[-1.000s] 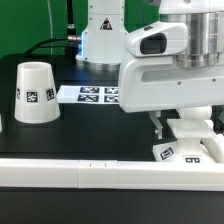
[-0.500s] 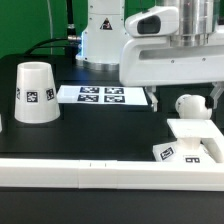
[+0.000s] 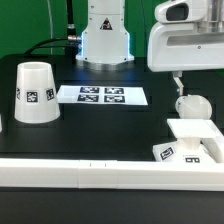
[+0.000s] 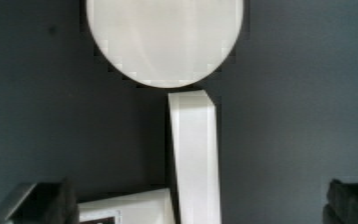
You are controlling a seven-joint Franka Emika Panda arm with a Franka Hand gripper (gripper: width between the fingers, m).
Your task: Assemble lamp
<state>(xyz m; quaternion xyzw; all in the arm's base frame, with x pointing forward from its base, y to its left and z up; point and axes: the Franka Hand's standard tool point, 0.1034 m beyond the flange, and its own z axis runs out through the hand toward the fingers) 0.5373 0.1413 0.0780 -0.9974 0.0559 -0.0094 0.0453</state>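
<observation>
As the exterior view shows, the work surface is a matt black table [image 3: 110, 125], bounded along its near edge by a long white rail [image 3: 80, 172]. A green backdrop [image 3: 25, 30] is seen behind it at the exterior view's left, and the arm's white pedestal [image 3: 105, 35] is mounted at the far edge.

The gripper [image 4: 197, 200] is held above the table with its fingers [image 4: 37, 200] spread wide; nothing is clamped between them. Below the gripper, clear of both fingers, the bulb [image 3: 190, 105] is just behind the base's top plate. Its long axis is roughly horizontal: the round end and the stem end are pointed sideways. The base lies flat beneath the gripper, just behind the rail; contact with the rail cannot be confirmed.

The shade [image 3: 37, 92] is stood well apart from the gripper, toward the exterior view's left, wide mouth down and narrow end up, axis vertical. The marker board [image 3: 100, 96] lies flat between the shade and the gripper, farther back.

Parts are counted as follows: one bulb, one base, one shade, one marker board bearing four tags, one rail. Three tags are visible on the shade and two on the base's near face.
</observation>
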